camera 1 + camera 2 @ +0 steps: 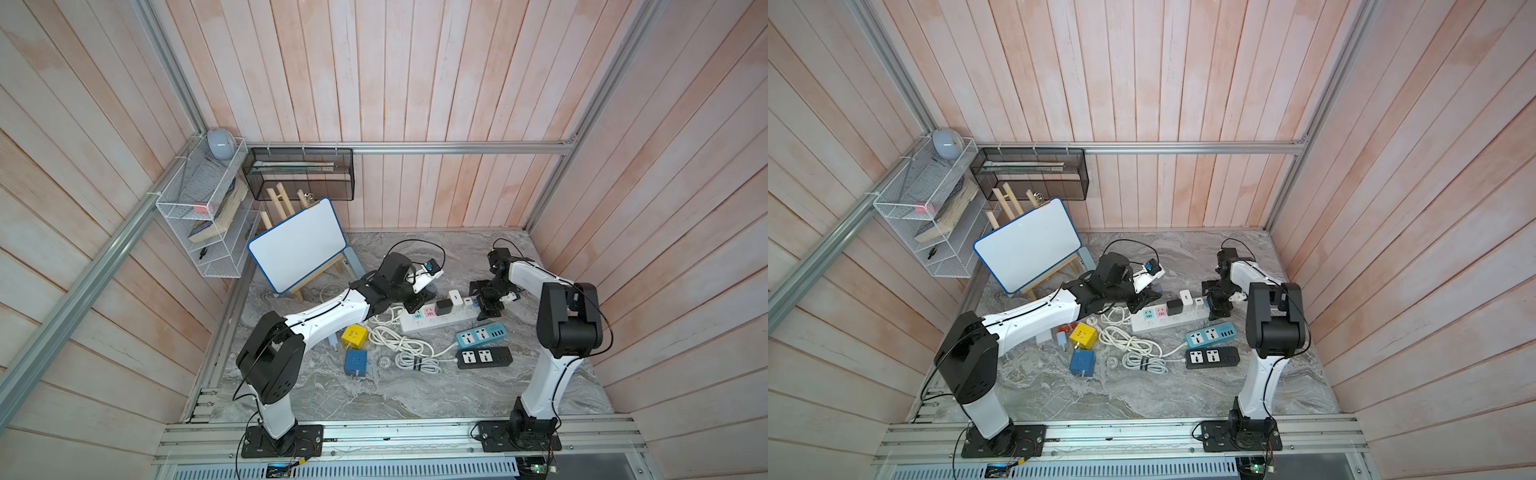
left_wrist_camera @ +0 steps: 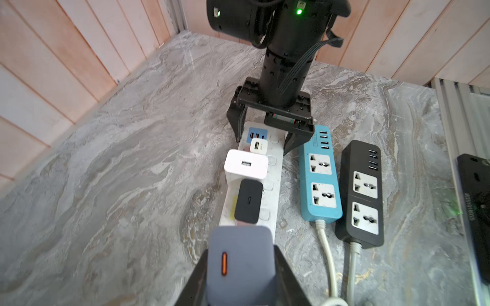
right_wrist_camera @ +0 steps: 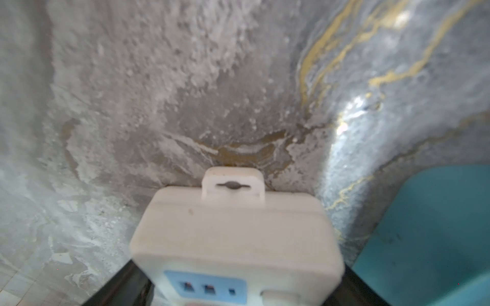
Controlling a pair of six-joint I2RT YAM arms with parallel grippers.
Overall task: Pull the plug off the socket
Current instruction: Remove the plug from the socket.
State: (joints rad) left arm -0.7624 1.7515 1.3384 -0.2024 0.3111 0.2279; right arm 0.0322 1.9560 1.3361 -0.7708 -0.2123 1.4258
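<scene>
A grey plug (image 2: 238, 243) with an orange slot sits between the fingers of my left gripper (image 2: 240, 255), which is shut on it over the near end of the white socket strip (image 2: 271, 185). Its prongs are hidden. In a top view the left gripper (image 1: 415, 306) hangs at the strip's (image 1: 440, 321) left end and covers the plug. My right gripper (image 2: 262, 140) straddles the strip's far end (image 3: 233, 233) and clamps its sides. A black plug (image 2: 248, 201), a white plug (image 2: 245, 165) and a small white plug (image 2: 258, 145) stand in the strip.
A blue power strip (image 1: 482, 334) and a black one (image 1: 484, 357) lie just in front of the white strip. A coiled white cable (image 1: 407, 349), a yellow cube adapter (image 1: 353, 336) and a blue one (image 1: 355, 362) lie front left. A whiteboard on an easel (image 1: 297, 245) stands back left.
</scene>
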